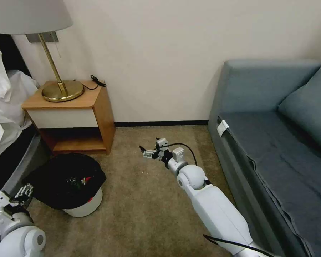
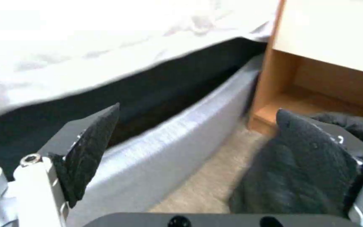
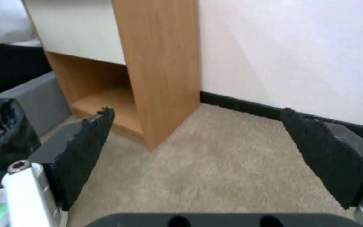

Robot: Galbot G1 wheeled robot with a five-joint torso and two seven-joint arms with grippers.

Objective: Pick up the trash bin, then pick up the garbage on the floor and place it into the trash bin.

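The left gripper [image 1: 23, 192], jaws wide and empty, hangs between the bed [image 1: 5, 167] and the trash bin [image 1: 85, 205], which stands on the carpet [image 1: 146, 210] before the nightstand [image 1: 69, 114] holding small litter. Over open carpet, the right gripper [image 1: 146, 151] gapes empty near the sofa [image 1: 274, 142].

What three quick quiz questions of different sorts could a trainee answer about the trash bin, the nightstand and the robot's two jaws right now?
1. True or false: the trash bin stands on the carpet in front of the nightstand.
2. Multiple choice: the right gripper is A) shut on a wrapper, B) open and empty above the carpet, C) inside the bin.
3. Short answer: which gripper is nearer the bin?

Key
1. True; its black bag spills over the rim.
2. B; the right wrist view shows the jaws spread with bare carpet between.
3. The left gripper, open beside the bin's bag, near the bed.
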